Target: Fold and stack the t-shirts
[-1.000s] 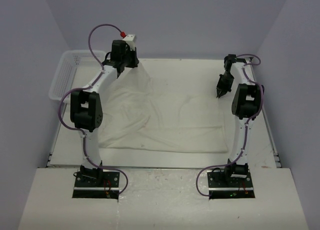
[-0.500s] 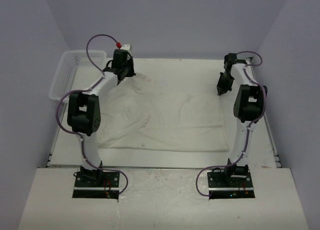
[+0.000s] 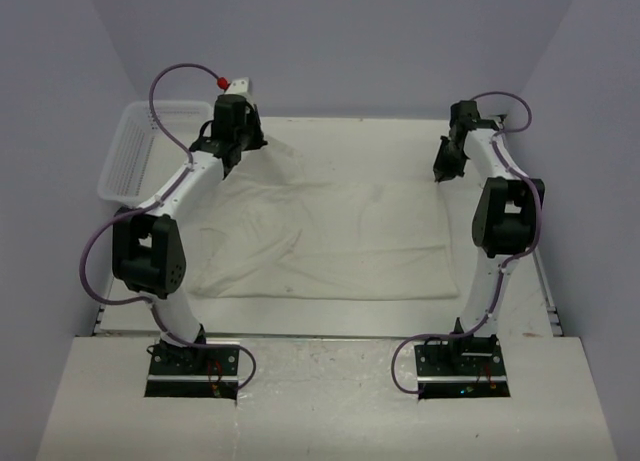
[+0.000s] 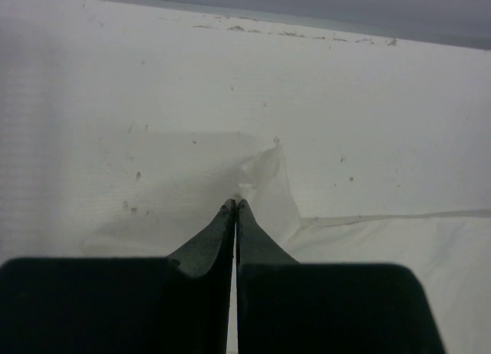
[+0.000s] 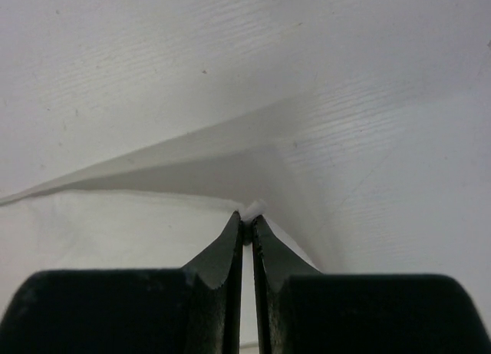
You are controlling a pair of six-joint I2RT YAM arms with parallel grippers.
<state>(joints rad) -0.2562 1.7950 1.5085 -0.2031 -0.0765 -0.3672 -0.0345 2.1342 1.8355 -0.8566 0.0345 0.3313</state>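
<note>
A white t-shirt (image 3: 330, 236) lies spread across the table, wrinkled, with its near edge toward the arm bases. My left gripper (image 3: 232, 153) is at the shirt's far left corner and is shut on a pinch of its cloth (image 4: 265, 177). My right gripper (image 3: 441, 173) is at the far right corner and is shut on a small tuft of the same shirt (image 5: 253, 209). Both corners are held a little above the table, and the far edge hangs between them. No second shirt shows.
A white mesh basket (image 3: 135, 161) stands on the table's far left corner, behind the left arm. The white table (image 3: 360, 131) runs to a grey back wall; its right edge (image 3: 540, 271) lies just outside the right arm.
The left gripper has risen a little and moved left with its corner. The right gripper has risen with its corner. The shirt lies smoother.
</note>
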